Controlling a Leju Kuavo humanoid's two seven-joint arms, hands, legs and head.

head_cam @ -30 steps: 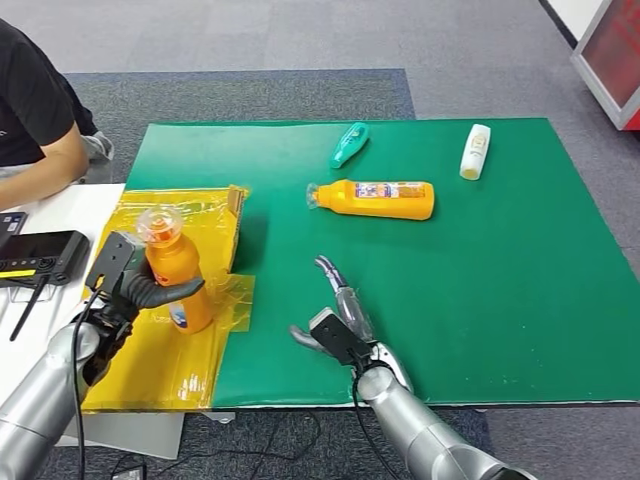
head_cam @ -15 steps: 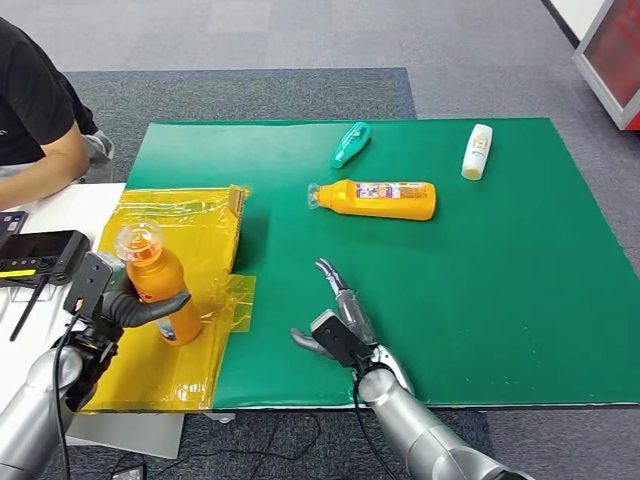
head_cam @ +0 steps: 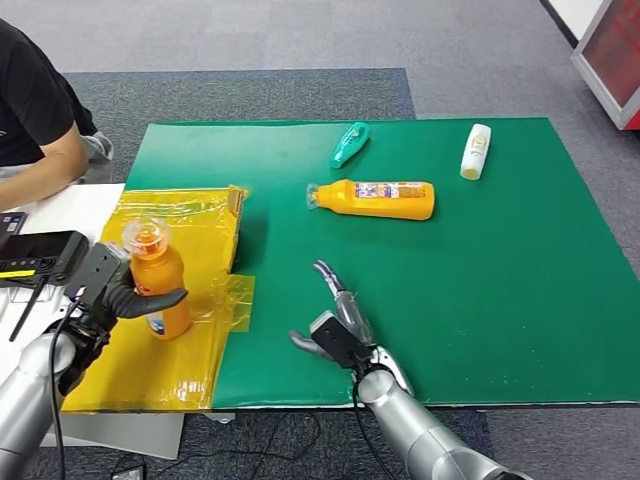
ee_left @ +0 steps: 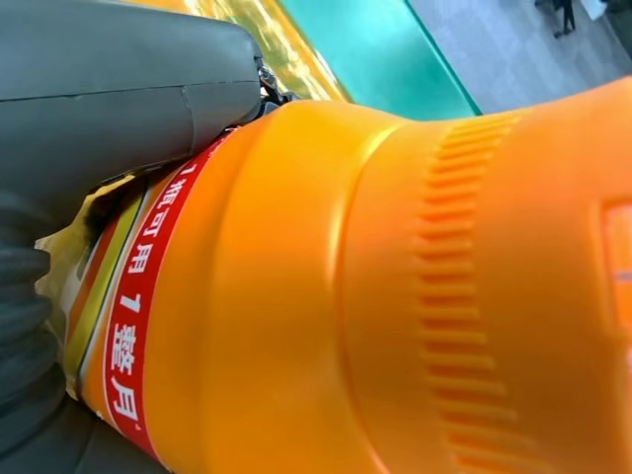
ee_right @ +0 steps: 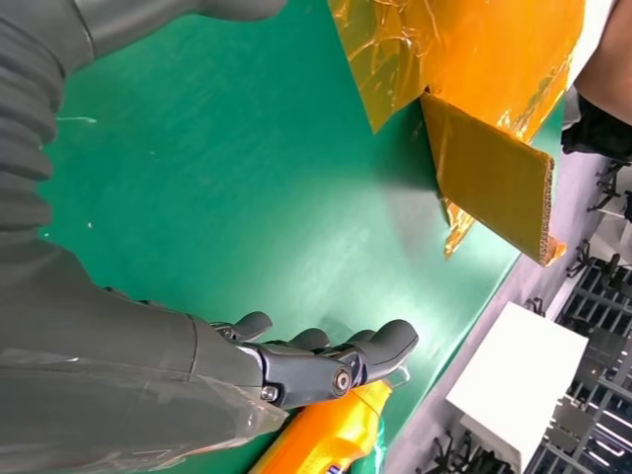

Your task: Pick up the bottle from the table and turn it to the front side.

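Orange plastic bottle (head_cam: 157,283) with a clear cap stands upright in the left hand (head_cam: 106,292), over the yellow film-wrapped cardboard sheet (head_cam: 198,225) at the left edge of the counter (head_cam: 490,290). The dark fingers (head_cam: 155,299) wrap across the front of its lower body, clamped on it just above the label; in the left wrist view the grey thumb (ee_left: 126,89) presses on the bottle's shoulder beside the red label band.

On the green mat covering the counter, the right hand (head_cam: 337,325) rests near the front edge with its fingers (ee_right: 328,355) close together and loosely bent, the thumb apart, holding nothing. A long orange bottle (head_cam: 375,199) lies on its side toward the far edge, well apart from both hands. Beyond it lie a teal tube (head_cam: 349,143) and, near the far right corner, a small white bottle (head_cam: 475,151).
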